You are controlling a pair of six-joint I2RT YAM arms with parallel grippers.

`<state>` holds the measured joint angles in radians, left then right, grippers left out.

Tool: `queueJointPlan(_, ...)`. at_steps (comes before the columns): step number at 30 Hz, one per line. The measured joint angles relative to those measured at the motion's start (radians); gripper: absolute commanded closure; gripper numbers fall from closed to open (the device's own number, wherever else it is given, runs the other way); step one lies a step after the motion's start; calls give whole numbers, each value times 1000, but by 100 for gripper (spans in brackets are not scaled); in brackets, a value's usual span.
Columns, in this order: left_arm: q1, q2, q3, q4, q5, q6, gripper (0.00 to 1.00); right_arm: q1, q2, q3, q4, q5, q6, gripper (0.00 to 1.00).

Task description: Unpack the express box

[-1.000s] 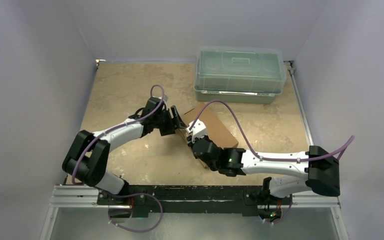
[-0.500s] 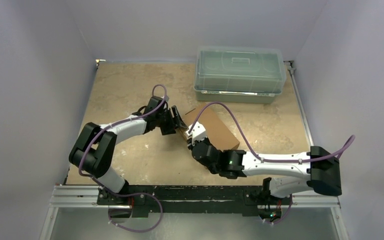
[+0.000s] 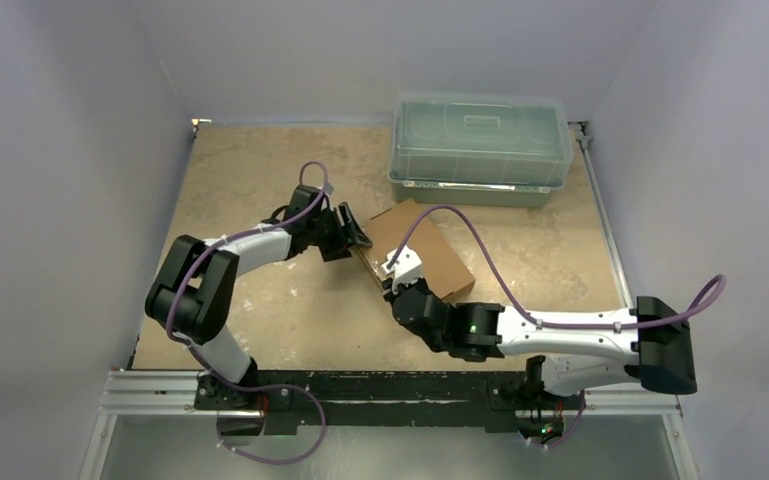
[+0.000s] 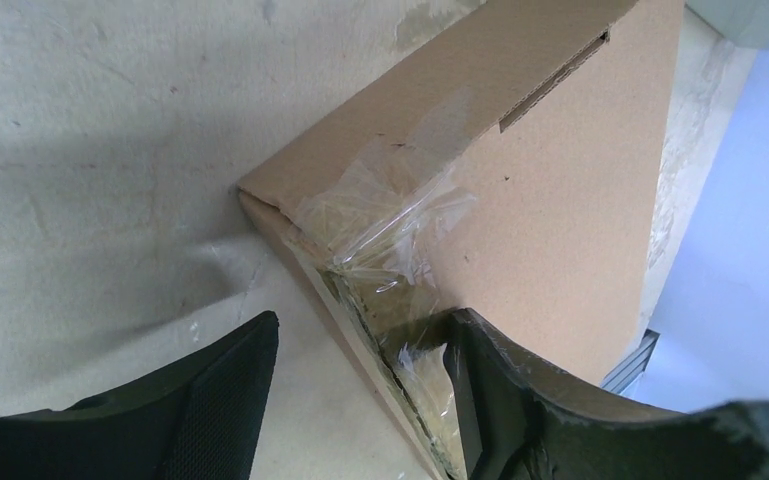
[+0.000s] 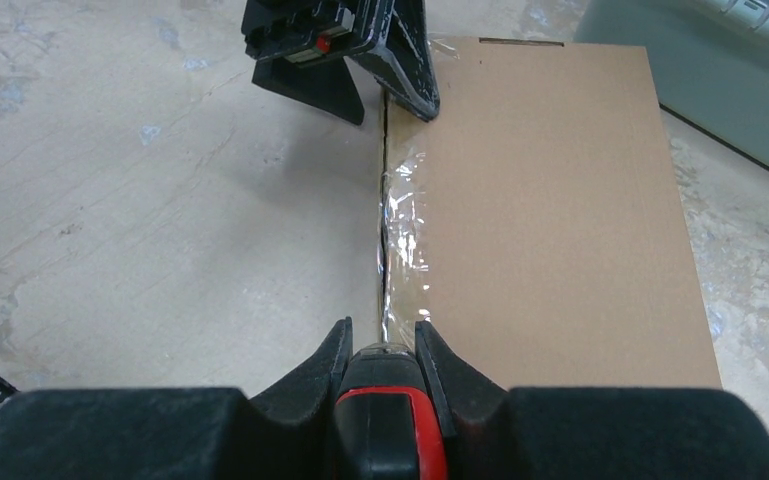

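The express box (image 3: pixel 422 245) is a flat brown cardboard mailer lying closed mid-table, with clear tape (image 5: pixel 400 260) along its left seam. My left gripper (image 3: pixel 352 238) is open and straddles the box's far-left corner. In the left wrist view (image 4: pixel 360 340) one finger rests on the lid (image 4: pixel 550 180) and the other stands beside the side wall. My right gripper (image 3: pixel 397 283) is shut on a red and black utility knife (image 5: pixel 390 420). The knife's tip is at the near end of the taped seam, in the right wrist view (image 5: pixel 382 335).
A translucent grey-green lidded plastic bin (image 3: pixel 480 145) stands at the back right, just beyond the box. It also shows in the right wrist view (image 5: pixel 720 90). White walls enclose the beige tabletop (image 3: pixel 260 180) on three sides.
My left gripper has shifted a little farther along the box's left edge, and the box has turned slightly with it. My right arm has barely moved, with the knife still at the seam.
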<state>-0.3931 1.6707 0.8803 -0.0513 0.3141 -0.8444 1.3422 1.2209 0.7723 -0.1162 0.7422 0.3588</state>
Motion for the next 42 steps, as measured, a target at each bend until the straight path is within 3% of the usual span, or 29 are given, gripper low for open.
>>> queueJointPlan(27,79,63,33,26,90,3,40,137,-121,-166,88,163,50,100)
queueJointPlan(32,79,59,39,17,85,22,34,149,-156,-211,130,189,60,100)
queueJointPlan(42,119,-195,-26,-126,-79,79,28,170,-114,-207,182,208,29,100)
